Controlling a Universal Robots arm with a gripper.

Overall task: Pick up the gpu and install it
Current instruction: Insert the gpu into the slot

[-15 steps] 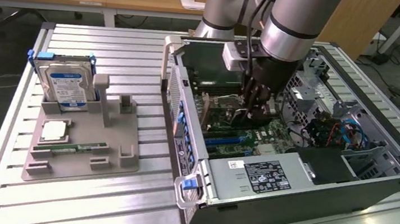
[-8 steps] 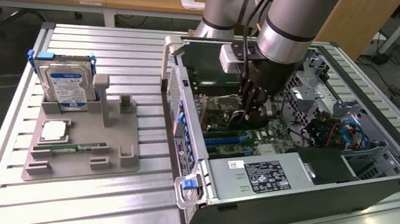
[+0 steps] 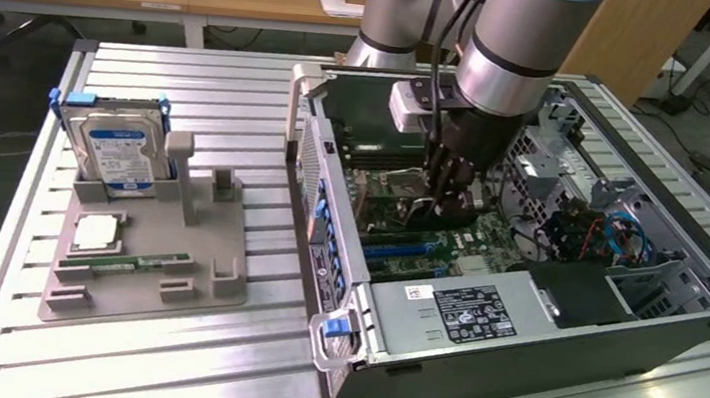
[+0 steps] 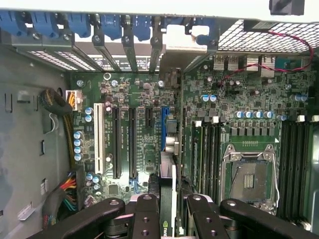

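- As you scan from the exterior view's left, you meet the silver hard drive (image 3: 120, 156) with its blue-white label, standing upright at the back of the grey fixture (image 3: 191, 286) on the slatted table (image 3: 207, 92).
- In front of the drive on that fixture, you have a square pale chip (image 3: 98, 231), and just beside it a narrow green memory stick (image 3: 142, 262) lying flat.
- To the right of the fixture lies the open computer case (image 3: 608, 333), and you can see its motherboard (image 4: 137, 99) inside.
- Your arm reaches down into the case, with the gripper (image 3: 451, 198) low over the board near the middle.
- From the wrist view, your gripper (image 4: 168, 204) is pinching the gpu (image 4: 167, 179): the black fingers (image 4: 145, 214) press on either side of the thin card, which you see edge-on.
- The gpu stands upright over the motherboard, in line with the blue expansion slot (image 4: 164, 124), between the black slots and the memory slots.
- You cannot tell whether the card's edge has entered that slot.
- Further right on the board sits the empty processor socket (image 4: 249, 177).
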